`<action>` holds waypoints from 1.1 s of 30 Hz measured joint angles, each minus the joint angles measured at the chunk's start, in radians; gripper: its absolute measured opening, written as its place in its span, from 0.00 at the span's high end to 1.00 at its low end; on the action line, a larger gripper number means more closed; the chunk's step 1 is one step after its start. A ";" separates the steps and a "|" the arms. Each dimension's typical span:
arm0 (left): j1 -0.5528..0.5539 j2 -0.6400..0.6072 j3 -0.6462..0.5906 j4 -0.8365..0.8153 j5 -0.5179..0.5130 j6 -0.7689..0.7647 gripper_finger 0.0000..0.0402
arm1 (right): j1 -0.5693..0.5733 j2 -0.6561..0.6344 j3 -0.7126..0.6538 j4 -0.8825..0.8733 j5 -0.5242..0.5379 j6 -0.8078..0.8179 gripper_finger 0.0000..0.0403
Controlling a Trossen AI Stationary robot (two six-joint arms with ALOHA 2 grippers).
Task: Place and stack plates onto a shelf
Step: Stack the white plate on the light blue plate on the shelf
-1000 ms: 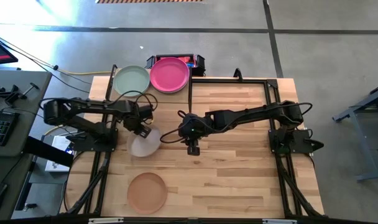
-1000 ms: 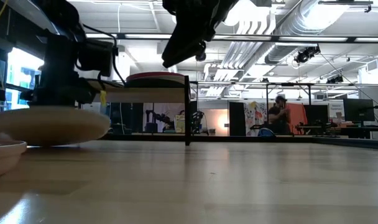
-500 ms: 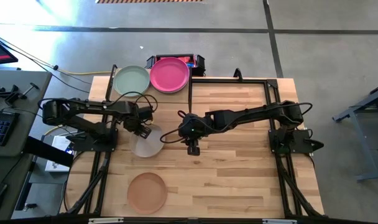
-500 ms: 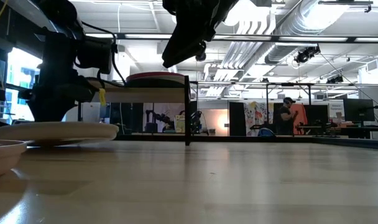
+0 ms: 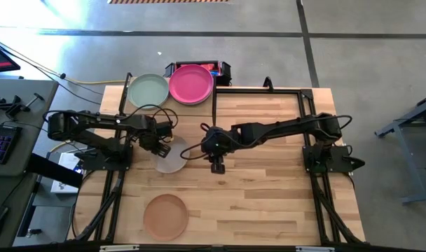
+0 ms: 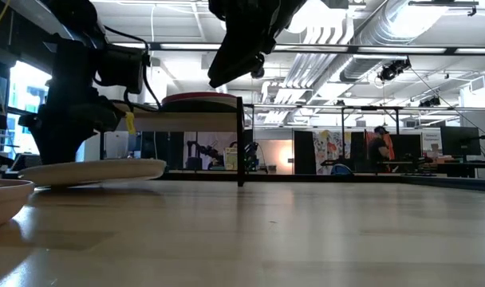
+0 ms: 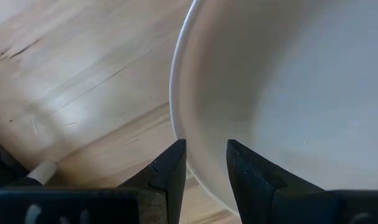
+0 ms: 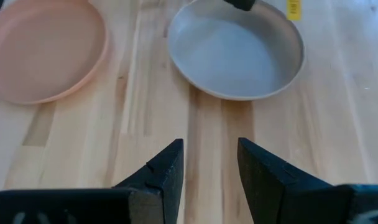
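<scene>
An off-white plate sits left of the table's middle, with my left gripper open at its rim. My right gripper hangs open above the table's middle, right of that plate, with nothing between its fingers. A peach plate rests on the table near the front edge. A pale green plate and a magenta plate lie side by side at the far left, on the shelf. My left gripper is open at the off-white plate's rim on its far-left side, one finger outside the rim and one inside the plate. The fingers point down from above. The plate lies nearly level, its right side slightly raised; whether it touches the table I cannot tell.
Black frame rails run along the table's far and right sides. A black post of the shelf stands at the far middle. Bare wood lies on the table's right half. A person shows far off in the room.
The off-white plate, slightly tipped a second ago, has swung down to nearly level at my left gripper and shifted a little toward the table's right and far side. My left gripper has stayed open at its rim, roughly in place.
</scene>
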 joint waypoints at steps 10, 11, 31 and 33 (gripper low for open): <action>0.006 -0.064 0.003 -0.017 -0.002 -0.048 0.74 | -0.029 0.000 0.000 0.000 0.000 0.000 0.68; 0.010 -0.069 0.003 -0.030 -0.011 -0.055 0.74 | -0.030 0.000 0.000 0.000 0.000 0.000 0.68; 0.058 0.030 0.003 -0.027 -0.061 -0.076 0.74 | -0.030 0.000 0.000 -0.008 0.000 0.000 0.68; 0.057 0.038 0.003 -0.021 -0.058 -0.071 0.74 | -0.030 0.000 0.000 -0.011 0.000 0.000 0.68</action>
